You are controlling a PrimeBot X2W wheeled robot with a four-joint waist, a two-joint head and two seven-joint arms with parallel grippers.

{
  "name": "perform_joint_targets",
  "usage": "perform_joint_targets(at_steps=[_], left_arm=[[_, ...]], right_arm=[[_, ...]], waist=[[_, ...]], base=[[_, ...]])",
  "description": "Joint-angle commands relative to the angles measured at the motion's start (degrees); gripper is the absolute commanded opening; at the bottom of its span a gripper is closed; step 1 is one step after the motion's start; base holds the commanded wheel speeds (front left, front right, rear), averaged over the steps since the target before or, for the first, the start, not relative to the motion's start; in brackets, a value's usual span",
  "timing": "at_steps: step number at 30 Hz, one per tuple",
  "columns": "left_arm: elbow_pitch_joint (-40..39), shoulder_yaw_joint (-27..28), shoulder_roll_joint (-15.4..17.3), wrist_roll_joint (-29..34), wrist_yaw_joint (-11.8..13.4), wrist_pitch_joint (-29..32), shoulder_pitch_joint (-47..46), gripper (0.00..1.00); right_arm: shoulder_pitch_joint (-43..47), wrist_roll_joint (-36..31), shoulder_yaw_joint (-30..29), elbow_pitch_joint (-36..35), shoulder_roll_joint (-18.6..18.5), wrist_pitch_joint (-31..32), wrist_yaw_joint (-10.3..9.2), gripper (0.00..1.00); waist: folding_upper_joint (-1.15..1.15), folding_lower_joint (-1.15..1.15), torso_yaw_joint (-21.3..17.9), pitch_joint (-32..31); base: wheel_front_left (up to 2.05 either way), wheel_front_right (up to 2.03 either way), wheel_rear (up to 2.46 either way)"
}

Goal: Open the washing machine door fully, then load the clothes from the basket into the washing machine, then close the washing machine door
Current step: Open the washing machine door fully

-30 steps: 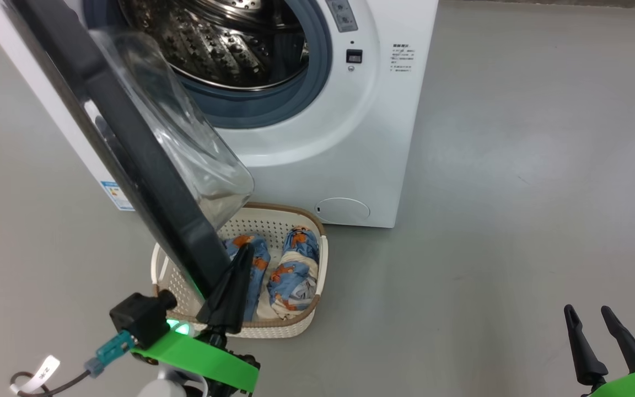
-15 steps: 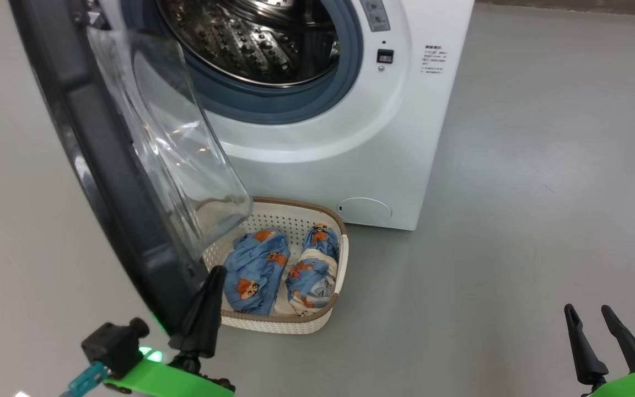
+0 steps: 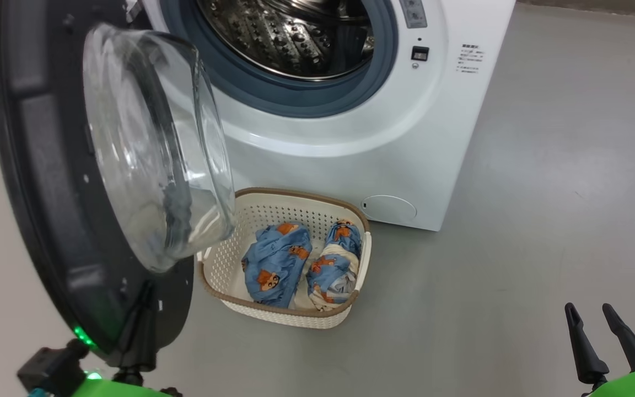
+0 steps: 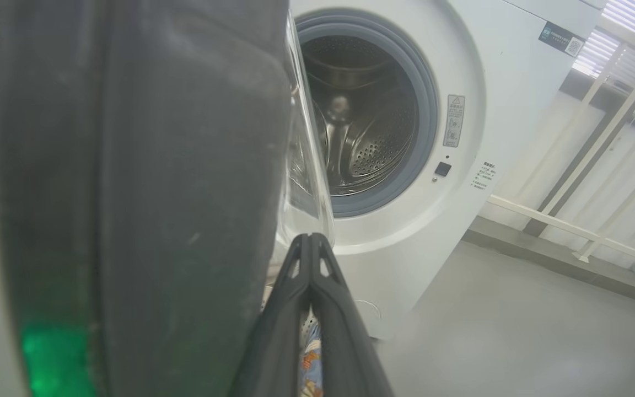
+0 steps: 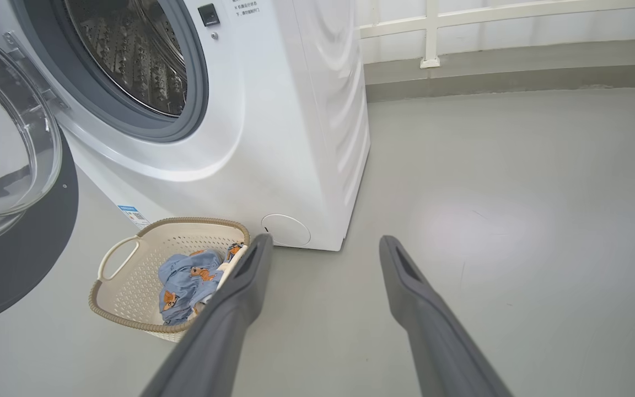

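My left gripper (image 4: 310,238): two dark grey tapered fingers, slotted near tips. My right gripper (image 3: 589,309): same pair. Green bracket (image 3: 634,383) at each base. Black block (image 3: 47,368) beside my left bracket, green lamp (image 3: 95,376) lit.

We see a smooth grey floor (image 3: 543,193) running back to a low grey kerb (image 5: 516,80), a white railing (image 5: 430,33) standing on it, and slatted blinds (image 4: 620,19) higher up.
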Motion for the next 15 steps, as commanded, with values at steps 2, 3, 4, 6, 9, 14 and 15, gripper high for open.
perform_joint_targets(at_steps=[2,3,4,6,9,14,15], left_arm=[[-1.77,4.14,2.29,0.42,1.11,-0.38,-0.52,0.0],[-1.59,4.61,2.68,0.4,1.35,-0.38,-0.45,0.0],[-1.38,5.14,3.17,0.43,1.6,-0.38,-0.42,0.0],[-0.81,6.35,4.17,0.26,2.1,-0.28,-0.55,0.0],[0.21,8.36,5.77,-0.17,2.81,-0.16,-0.92,0.0],[1.94,10.87,7.72,-1.47,3.03,0.11,-1.9,0.0],[2.56,11.42,8.43,-1.5,3.12,0.16,-2.25,0.0]], right_arm=[[-0.54,-0.54,1.06,-1.32,-1.38,-0.74,0.16,1.0],[-0.54,-0.54,1.09,-1.32,-1.34,-0.74,0.16,1.0],[-0.58,-0.56,1.18,-1.33,-1.29,-0.74,0.16,1.0],[-0.66,-0.6,1.4,-1.34,-1.26,-0.74,0.16,1.0],[-0.71,-0.65,1.65,-1.37,-1.29,-0.74,0.16,1.0],[-0.7,-0.66,1.64,-1.58,-1.31,-0.74,0.16,1.0],[-0.72,-0.67,1.65,-1.58,-1.35,-0.74,0.16,1.0]], waist=[[0.0,0.0,0.79,0.03],[0.0,0.0,1.0,-0.02],[0.0,0.0,1.13,0.01],[0.0,0.0,1.38,0.09],[0.0,0.0,1.55,0.22],[0.0,0.0,1.66,0.72],[0.0,0.0,1.67,0.92]], base=[[0.0,0.0,0.0],[0.0,0.0,0.0],[0.0,0.0,0.0],[0.0,0.0,0.0],[0.0,0.0,0.0],[0.0,0.0,0.0],[0.0,0.0,0.0]])
